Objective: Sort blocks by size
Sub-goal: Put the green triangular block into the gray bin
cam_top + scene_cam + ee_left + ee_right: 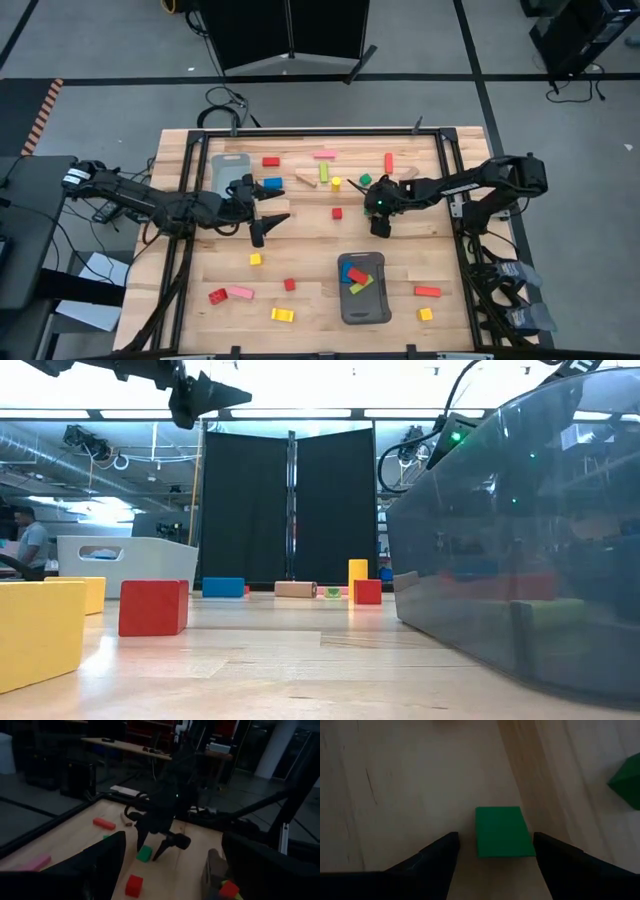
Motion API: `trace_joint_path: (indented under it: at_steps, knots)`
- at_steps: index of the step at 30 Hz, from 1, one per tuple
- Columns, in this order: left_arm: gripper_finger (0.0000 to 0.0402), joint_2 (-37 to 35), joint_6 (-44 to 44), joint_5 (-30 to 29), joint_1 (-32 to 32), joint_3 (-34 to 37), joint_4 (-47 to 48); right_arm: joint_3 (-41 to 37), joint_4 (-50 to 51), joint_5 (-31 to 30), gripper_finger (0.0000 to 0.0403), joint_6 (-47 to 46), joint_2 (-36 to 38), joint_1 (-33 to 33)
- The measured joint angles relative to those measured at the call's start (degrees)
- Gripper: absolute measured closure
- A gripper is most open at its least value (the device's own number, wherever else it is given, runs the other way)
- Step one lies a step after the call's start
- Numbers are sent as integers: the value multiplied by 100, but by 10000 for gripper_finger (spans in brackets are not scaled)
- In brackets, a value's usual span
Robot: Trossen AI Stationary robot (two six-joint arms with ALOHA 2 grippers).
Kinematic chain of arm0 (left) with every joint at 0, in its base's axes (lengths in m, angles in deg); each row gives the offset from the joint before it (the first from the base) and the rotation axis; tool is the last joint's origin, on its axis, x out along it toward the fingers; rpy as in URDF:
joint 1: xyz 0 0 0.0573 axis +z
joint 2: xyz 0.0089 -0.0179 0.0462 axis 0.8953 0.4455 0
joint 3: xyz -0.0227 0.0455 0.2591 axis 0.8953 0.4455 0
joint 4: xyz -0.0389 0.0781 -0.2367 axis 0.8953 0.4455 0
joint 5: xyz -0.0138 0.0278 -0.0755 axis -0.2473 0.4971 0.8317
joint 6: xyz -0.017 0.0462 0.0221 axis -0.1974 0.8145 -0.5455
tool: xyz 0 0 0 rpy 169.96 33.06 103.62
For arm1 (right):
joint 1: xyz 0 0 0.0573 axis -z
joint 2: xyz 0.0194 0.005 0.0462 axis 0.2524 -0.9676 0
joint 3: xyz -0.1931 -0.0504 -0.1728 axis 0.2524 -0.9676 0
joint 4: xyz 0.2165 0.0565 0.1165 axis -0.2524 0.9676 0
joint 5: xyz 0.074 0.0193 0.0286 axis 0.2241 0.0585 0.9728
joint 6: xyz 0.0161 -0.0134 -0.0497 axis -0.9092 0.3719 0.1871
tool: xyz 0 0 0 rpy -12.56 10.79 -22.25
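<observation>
Pale wooden plank tabletop point(310, 255), framed by dark rails, carries all items. Two grey rectangular trays rest on it: the near tray point(364, 288) lies with its long axis running front to back and holds a blue, a red and a green block, while the far tray point(228, 172) is partly covered by the left arm.

Left gripper point(262, 222) hangs above the table beside the far tray, fingers spread and holding nothing. Right gripper point(374, 200) is lowered toward the table's middle with its fingers parted, and a small green cube point(501, 831) lies on the wood between them. Contact between the fingers point(435, 857) and this block cannot be confirmed; a strip of bare wood shows on one side. The left wrist view shows the same block point(144, 853) on the table under the right gripper point(156, 847).

Loose painted wooden blocks are scattered well apart. A pink bar point(325, 155) lies with its long axis across the table; a green bar point(324, 172) and a red bar point(389, 162) point front to back. A blue block point(272, 183), a yellow cylinder point(336, 182) and a small red cube point(337, 213) sit near the centre.

In the low view the near tray's wall point(520, 540) fills the right side and hides much of the table behind it.
</observation>
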Motion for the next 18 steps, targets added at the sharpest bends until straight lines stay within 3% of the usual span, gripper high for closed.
trace_joint_path:
  at_steps: [9, 18]
  knots:
    - [66, -64, -1, 0, 2, 0, 59, -15, -99, -116, 254, 30, 56, 1]
    - [67, -597, 2, 2, 2, 0, 265, 687, -569, -131, 256, 251, 56, -28]
